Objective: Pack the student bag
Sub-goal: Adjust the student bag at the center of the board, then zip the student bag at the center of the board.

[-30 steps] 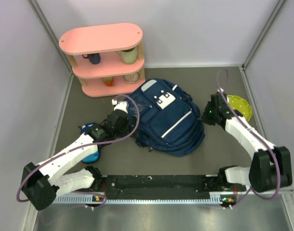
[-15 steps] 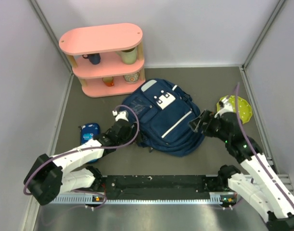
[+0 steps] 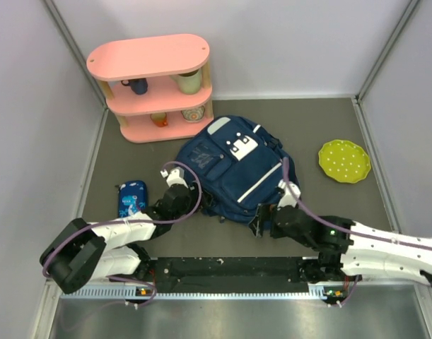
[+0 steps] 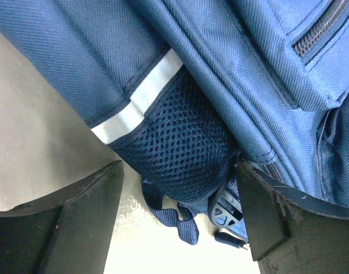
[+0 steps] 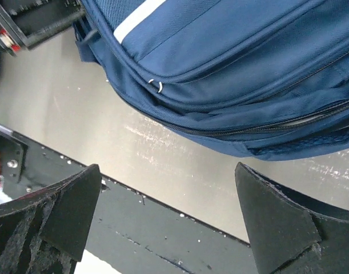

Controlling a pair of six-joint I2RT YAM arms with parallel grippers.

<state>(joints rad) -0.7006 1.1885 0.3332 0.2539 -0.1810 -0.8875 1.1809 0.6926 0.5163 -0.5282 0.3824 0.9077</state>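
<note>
On the grey table (image 3: 329, 127), near its middle, the student bag (image 3: 237, 173) lay flat with its front up, a navy fabric pack showing white patches, thin white stripes and zipped front pockets, all of them zipped shut as far as the top view showed. At about 11 o'clock from the bag, against the far wall, stood a pink shelf (image 3: 148, 60) with three tiers. The black rail (image 3: 230, 268) that carried both arm bases ran along the near edge at 6 o'clock. The left gripper (image 4: 180, 165) sat at the bag's 8 o'clock edge with its jaws spread wide. The dark mesh side pocket (image 4: 185, 148) and a white stripe (image 4: 137, 105) lay between the fingers, and whether either finger touched the fabric could not be told. The right gripper (image 5: 167, 168) hovered well above the table at the bag's 5 o'clock edge, its jaws also wide and holding nothing, with bare table between the fingertips and the bag's zipped seam just beyond them. A yellow-green dotted plate (image 3: 344, 161) rested at 3 o'clock from the bag, well apart from it. A small bright-blue pencil case (image 3: 131, 199) lay at 8 o'clock, beside the left arm. On the shelf's middle tier stood a dark blue mug (image 3: 138, 85) and a pale green cup (image 3: 189, 82); on the bottom tier sat a patterned bowl (image 3: 194, 113). A small metal ring (image 5: 157, 85) hung on the bag's near seam.
</note>
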